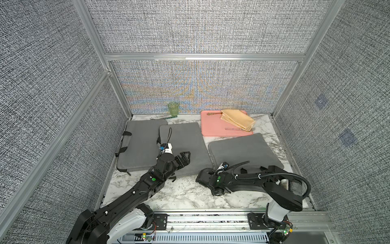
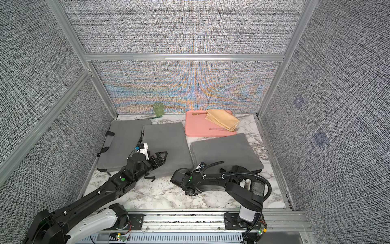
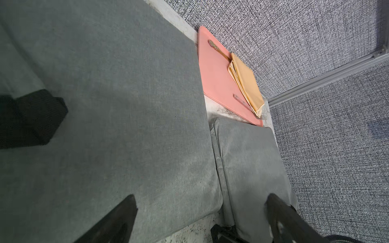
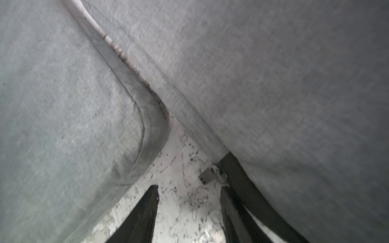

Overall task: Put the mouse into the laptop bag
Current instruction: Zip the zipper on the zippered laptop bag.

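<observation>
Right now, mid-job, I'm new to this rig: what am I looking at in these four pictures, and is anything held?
Two black robot arms, each ending in a two-finger gripper, work over a marble table. Both top views look down from above the arms' bases; the wrist views come from a camera on each arm, looking past its fingers. On the table: three grey bags, left bag, middle bag, right bag; a green glass; a pink tray with a napkin and fork. The left gripper hangs open over the middle bag. The right gripper sits low at the right bag's near corner beside a black strap, jaws apart, nothing between them. Neither holds anything. I see no mouse in any view.
</observation>
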`<state>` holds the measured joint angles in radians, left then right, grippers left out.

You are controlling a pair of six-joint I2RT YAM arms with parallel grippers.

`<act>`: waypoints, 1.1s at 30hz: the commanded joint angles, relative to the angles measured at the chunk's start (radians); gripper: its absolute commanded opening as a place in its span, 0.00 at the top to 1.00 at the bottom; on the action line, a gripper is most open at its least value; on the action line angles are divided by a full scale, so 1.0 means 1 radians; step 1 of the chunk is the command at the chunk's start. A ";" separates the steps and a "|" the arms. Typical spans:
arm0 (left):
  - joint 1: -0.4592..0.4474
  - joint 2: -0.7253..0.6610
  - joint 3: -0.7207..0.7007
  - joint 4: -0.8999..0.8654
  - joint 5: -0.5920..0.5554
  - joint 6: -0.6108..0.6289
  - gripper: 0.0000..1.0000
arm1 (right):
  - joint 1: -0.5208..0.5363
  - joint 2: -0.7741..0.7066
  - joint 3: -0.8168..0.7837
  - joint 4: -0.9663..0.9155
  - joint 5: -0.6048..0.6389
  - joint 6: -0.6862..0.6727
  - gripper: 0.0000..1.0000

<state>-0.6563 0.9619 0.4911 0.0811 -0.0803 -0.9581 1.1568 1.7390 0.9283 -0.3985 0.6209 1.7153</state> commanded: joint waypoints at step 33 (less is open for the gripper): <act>-0.099 0.339 0.074 0.225 0.289 -0.112 0.06 | -0.088 -0.171 -0.093 0.178 -0.261 -0.410 1.00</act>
<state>-0.7170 1.2488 0.5507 0.1944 0.1196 -1.0306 1.0679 1.5829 0.8383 -0.2661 0.4152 1.3533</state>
